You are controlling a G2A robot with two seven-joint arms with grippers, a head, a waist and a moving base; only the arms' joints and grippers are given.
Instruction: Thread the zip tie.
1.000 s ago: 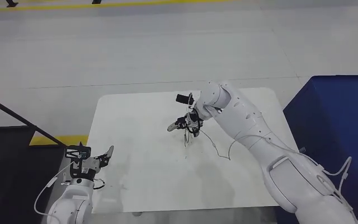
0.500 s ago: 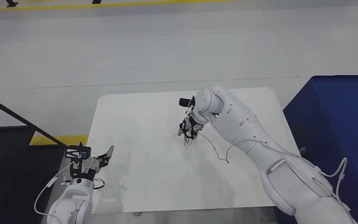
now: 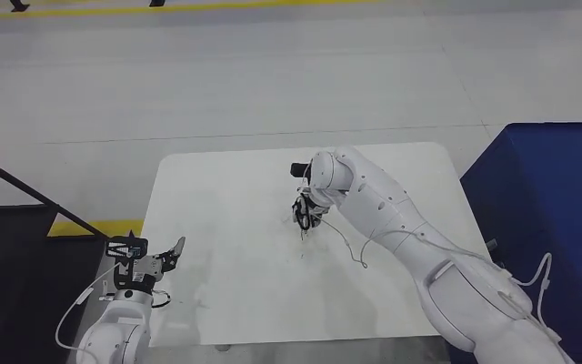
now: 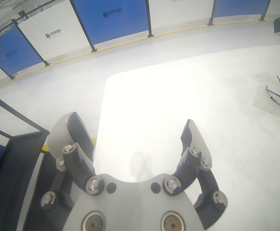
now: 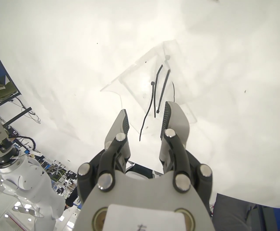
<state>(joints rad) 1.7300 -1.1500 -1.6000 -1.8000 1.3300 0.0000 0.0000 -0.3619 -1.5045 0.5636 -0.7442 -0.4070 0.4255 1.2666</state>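
Several black zip ties [image 5: 153, 96] lie loose on a clear plastic sheet [image 5: 135, 72] near the middle of the white table [image 3: 227, 227]. My right gripper [image 5: 145, 117] hangs just above them, partly closed, with the ties' lower ends showing between its fingers and nothing held. In the top view the right gripper [image 3: 304, 211] points down at the zip ties [image 3: 303, 229]. My left gripper [image 4: 131, 122] is open and empty over the table's left edge, far from the zip ties [image 4: 272, 96]. In the top view the left gripper [image 3: 169, 256] is at the near left corner.
A blue panel [image 3: 536, 200] stands off the table's right side. A black frame [image 3: 36, 205] runs along the left. Blue and white barrier panels [image 4: 109, 19] line the floor beyond the table.
My right gripper has turned a little and come down closer to the zip ties. The left arm has not moved.
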